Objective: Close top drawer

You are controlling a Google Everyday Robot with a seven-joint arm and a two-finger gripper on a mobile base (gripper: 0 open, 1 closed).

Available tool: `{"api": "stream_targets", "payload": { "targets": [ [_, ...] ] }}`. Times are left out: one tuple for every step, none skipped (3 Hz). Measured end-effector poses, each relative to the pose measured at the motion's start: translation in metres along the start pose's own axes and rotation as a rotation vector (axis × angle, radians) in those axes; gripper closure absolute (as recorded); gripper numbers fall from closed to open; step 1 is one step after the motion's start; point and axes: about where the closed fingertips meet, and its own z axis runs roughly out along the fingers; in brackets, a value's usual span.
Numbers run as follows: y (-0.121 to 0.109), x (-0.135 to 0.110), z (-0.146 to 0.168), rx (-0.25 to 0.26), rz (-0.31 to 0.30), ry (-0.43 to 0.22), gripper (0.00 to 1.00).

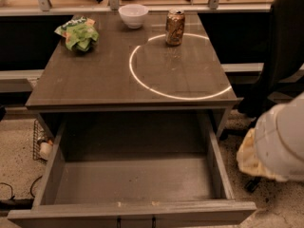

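Note:
The top drawer (133,179) is a wide grey wood-grain box, pulled far out from under the table top toward the camera, and its inside is bare. Its front panel (71,216) runs along the bottom edge of the view, with the small black handle (135,221) just showing at its centre. The lower drawers are hidden. My white and cream right gripper hangs at the right edge, beside the drawer's right wall and apart from it.
On the grey table top (95,80) stand a white bowl (133,15), a brown can (175,27) and a green chip bag (78,33); a bright ring of light (142,80) lies on the surface. A dark chair (280,56) stands right. A wire basket (40,141) sits on the floor left.

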Motion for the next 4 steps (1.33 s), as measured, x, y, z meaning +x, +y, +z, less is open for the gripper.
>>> {"api": "stream_targets", "payload": {
  "targets": [
    [0.051, 0.003, 0.049, -0.113, -0.006, 0.018, 1.00],
    [0.095, 0.003, 0.086, -0.217, -0.006, 0.020, 1.00],
    [0.129, -0.001, 0.115, -0.293, 0.002, 0.011, 1.00],
    [0.150, -0.007, 0.135, -0.335, 0.008, 0.005, 1.00]
  ]
}}
